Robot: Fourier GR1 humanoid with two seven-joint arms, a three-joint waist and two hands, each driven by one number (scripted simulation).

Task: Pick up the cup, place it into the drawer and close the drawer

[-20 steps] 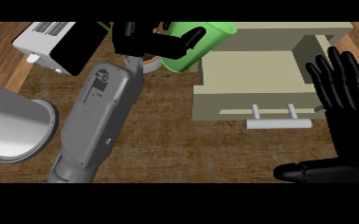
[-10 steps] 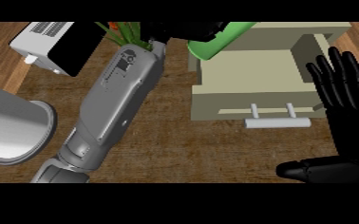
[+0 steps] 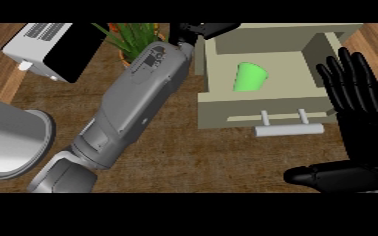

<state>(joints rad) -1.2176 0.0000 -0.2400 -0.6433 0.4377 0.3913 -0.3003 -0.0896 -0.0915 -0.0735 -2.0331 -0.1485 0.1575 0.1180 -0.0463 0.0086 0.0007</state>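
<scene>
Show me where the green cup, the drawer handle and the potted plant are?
green cup [image 3: 251, 77], head view, on its side wall, inside the drawer.
drawer handle [image 3: 289, 129], head view, middle of the bar.
potted plant [image 3: 135, 37], head view, on its leaves.

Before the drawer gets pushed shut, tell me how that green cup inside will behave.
The green cup lies on its side in the drawer, so its rounded wall may let it roll when pushed. It looks stiff and probably light. The drawer walls should stop it.

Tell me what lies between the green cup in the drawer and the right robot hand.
In the head view, only the beige drawer's right wall separates the green cup from the open right robot hand.
</scene>
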